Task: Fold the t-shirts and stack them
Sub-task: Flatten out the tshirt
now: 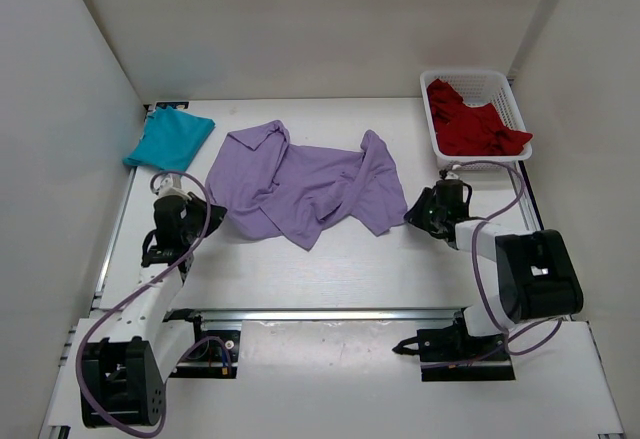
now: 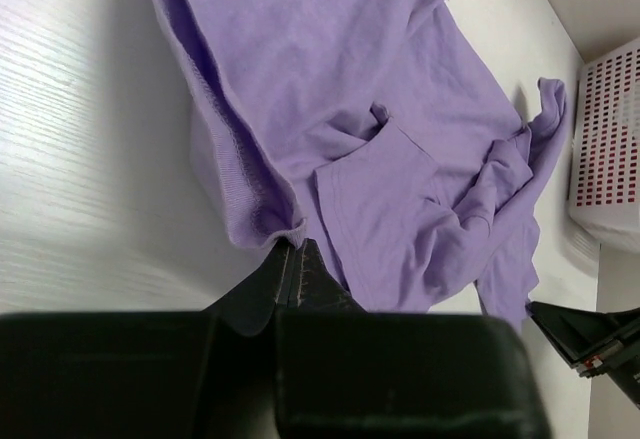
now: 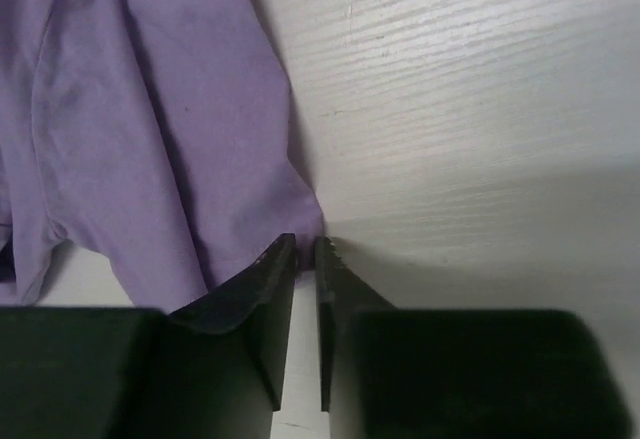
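Note:
A crumpled lavender t-shirt [image 1: 300, 184] lies spread across the middle of the table. My left gripper [image 1: 207, 221] is shut on its lower left hem; the left wrist view shows the hem [image 2: 270, 221] pinched at the tips of that gripper [image 2: 291, 247]. My right gripper [image 1: 410, 216] sits at the shirt's lower right corner. In the right wrist view its jaws [image 3: 307, 244] are closed to a narrow slit with that corner [image 3: 312, 217] between the tips. A folded teal-blue t-shirt [image 1: 170, 139] lies at the far left. A red t-shirt [image 1: 475, 124] sits bunched in the basket.
A white mesh basket [image 1: 478, 75] stands at the far right corner, also seen in the left wrist view [image 2: 610, 139]. White walls close in the table on the left, back and right. A metal rail [image 1: 330, 314] runs along the near edge.

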Action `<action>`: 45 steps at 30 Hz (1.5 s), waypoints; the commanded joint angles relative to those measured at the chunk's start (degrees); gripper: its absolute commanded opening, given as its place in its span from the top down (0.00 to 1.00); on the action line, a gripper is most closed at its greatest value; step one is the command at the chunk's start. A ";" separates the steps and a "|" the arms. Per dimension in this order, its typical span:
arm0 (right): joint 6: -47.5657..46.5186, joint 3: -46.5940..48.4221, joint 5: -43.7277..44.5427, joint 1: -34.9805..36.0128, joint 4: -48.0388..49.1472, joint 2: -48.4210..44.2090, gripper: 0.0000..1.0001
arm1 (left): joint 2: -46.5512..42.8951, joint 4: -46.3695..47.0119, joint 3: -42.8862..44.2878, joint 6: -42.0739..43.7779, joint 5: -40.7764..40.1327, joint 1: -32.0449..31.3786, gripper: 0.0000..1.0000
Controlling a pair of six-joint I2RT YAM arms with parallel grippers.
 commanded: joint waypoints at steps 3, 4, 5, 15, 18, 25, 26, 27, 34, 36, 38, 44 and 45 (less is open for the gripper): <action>1.34 0.13 -1.34 -0.85 -1.88 0.09 1.00 | 0.18 0.38 0.81 -0.09 0.99 -2.47 1.00; 0.82 0.56 -1.43 -0.76 -2.58 -1.66 1.00 | 0.44 0.30 1.94 0.43 1.42 -2.83 1.00; 1.33 1.52 -1.09 0.11 -3.55 -4.81 1.00 | 0.62 -0.05 3.52 0.78 1.34 -3.62 1.00; -11.12 37.50 20.96 13.45 -33.77 -30.51 1.00 | 7.74 -20.45 48.14 4.67 18.63 0.74 1.00; -17.18 56.48 30.98 22.13 -40.56 -27.88 1.00 | 9.75 -22.28 60.45 0.62 26.10 8.05 1.00; -81.94 72.29 77.28 76.71 -2.42 -19.50 1.00 | 12.40 -18.25 71.82 -8.62 31.66 15.62 1.00; -97.03 68.11 77.14 80.67 35.70 -19.87 1.00 | 12.13 -18.33 71.65 -8.71 31.83 16.49 1.00; -99.19 72.16 78.10 79.06 27.72 -17.87 1.00 | 12.22 -18.42 71.83 -8.97 31.14 17.54 1.00; -47.44 81.78 54.60 46.24 -27.69 -10.82 1.00 | 14.85 -18.23 62.80 -5.91 27.45 16.32 1.00; -35.70 79.51 31.22 31.28 -37.98 -10.20 1.00 | 13.90 -18.25 56.57 -3.18 24.73 15.54 1.00; -27.35 71.98 18.64 18.18 -36.70 -10.90 1.00 | 12.84 -18.60 52.78 0.24 19.99 14.22 1.00; -23.62 77.16 1.30 4.87 -35.63 3.46 1.00 | 20.81 -15.71 48.61 3.51 11.19 6.40 1.00; -23.80 80.69 0.77 4.34 -38.16 9.60 1.00 | 24.92 -16.13 51.76 3.51 10.31 4.30 1.00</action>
